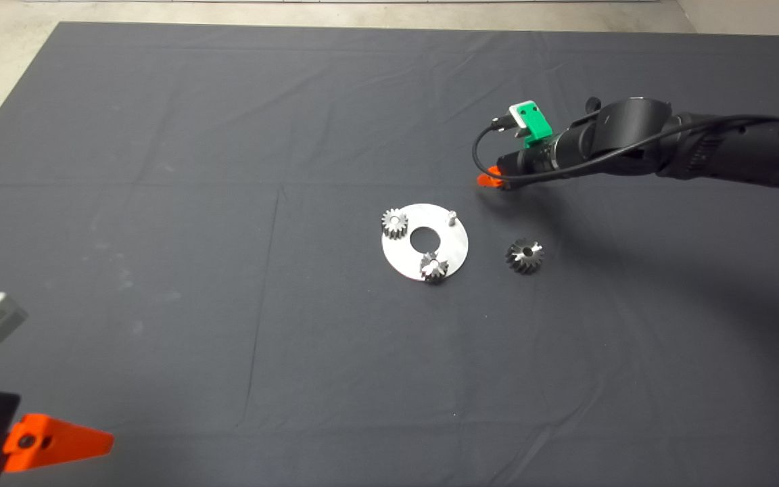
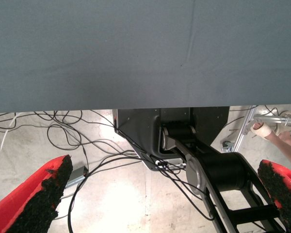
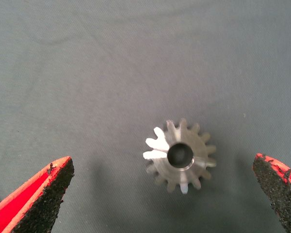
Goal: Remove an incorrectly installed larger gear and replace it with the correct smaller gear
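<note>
Left gripper (image 2: 165, 167): parked at the near-left edge of the table, fingers spread wide, nothing between them (its wrist view shows only the mat edge, floor cables and the robot base).
Right gripper (image 3: 162, 162): hovering above the mat just beyond the plate's far-right side, fingers spread wide, not touching anything.
Smaller gear (image 3: 180, 156): lying flat on the mat between the right fingers (image 3: 43, 194), hole up; just right of the plate in the head view. I read it as the replacement.
Larger gear (image 1: 525, 256): off the plate, not in view.
Plate (image 1: 454, 247): two small gears seated, pale gear (image 1: 394, 223) at the left rim and another gear (image 1: 433, 267) at the near rim; bare pin (image 1: 452, 216) at the far right looks like the open slot.
Step (judgement): swap half done; the pick of the smaller gear is next.
Risk 1: gear sits off-centre between the fingers, so one pad may hit first and skid it across the cloth.
Risk 2: flat gear, low profile; pads closing too high will slip off the slanted teeth.
Risk 3: a tilted grasp means the hole misses the pin and jams.
Risk 4: the approach to the pin passes near the seated gears, so a wide finger could knock one.
</note>
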`<control>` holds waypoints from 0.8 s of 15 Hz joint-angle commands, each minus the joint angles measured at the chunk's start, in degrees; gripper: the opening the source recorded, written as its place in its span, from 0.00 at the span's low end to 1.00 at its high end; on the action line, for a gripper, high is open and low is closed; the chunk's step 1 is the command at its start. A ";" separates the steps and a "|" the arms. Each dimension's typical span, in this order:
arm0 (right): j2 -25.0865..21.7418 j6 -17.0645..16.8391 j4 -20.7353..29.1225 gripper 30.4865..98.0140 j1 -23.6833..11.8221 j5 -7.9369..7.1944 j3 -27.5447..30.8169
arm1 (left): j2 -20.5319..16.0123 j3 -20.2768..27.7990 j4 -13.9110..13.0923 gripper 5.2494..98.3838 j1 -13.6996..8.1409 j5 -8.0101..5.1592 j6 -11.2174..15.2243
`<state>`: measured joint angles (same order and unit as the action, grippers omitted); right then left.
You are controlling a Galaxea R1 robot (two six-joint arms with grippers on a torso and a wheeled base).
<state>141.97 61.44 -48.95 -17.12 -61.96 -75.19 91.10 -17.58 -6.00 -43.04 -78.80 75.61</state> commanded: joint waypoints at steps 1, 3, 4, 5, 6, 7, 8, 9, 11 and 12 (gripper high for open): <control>-0.50 4.00 -4.70 1.00 0.32 0.09 0.15 | 0.01 0.63 -0.77 1.00 -0.29 -0.04 0.07; -0.50 4.30 -5.28 1.00 0.57 0.09 0.24 | 0.09 0.63 -0.77 1.00 -0.29 -0.04 0.07; -0.50 4.39 -5.44 1.00 0.68 0.09 0.15 | 0.09 0.72 -0.77 1.00 -0.29 -0.04 0.07; -0.50 4.39 -5.66 1.00 0.85 0.09 -0.03 | 0.01 0.63 -0.77 1.00 -0.29 -0.04 0.16; -0.59 4.74 -6.77 1.00 1.12 0.09 -0.29 | 0.01 0.63 -0.77 1.00 -0.29 0.04 0.16; -0.68 5.60 -7.64 1.00 1.27 0.09 -0.27 | -0.08 0.63 -0.77 1.00 -0.29 0.04 0.16; -0.71 6.23 -8.18 1.00 1.47 0.09 -0.26 | 0.01 0.63 -0.77 1.00 -0.29 0.05 0.16; -0.94 6.57 -8.27 1.00 1.47 0.09 -0.20 | 0.08 0.71 -0.77 1.00 -0.29 0.05 0.16; -1.21 7.64 -8.49 0.99 1.47 0.09 -0.20 | 0.09 0.63 -0.77 1.00 -0.29 0.05 0.16; -1.21 8.16 -9.06 0.97 1.56 0.09 -0.20 | 0.09 0.63 -0.77 1.00 -0.29 0.05 0.16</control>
<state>141.14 68.26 -55.71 -15.07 -61.87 -75.40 91.10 -17.58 -6.01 -43.04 -78.80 75.61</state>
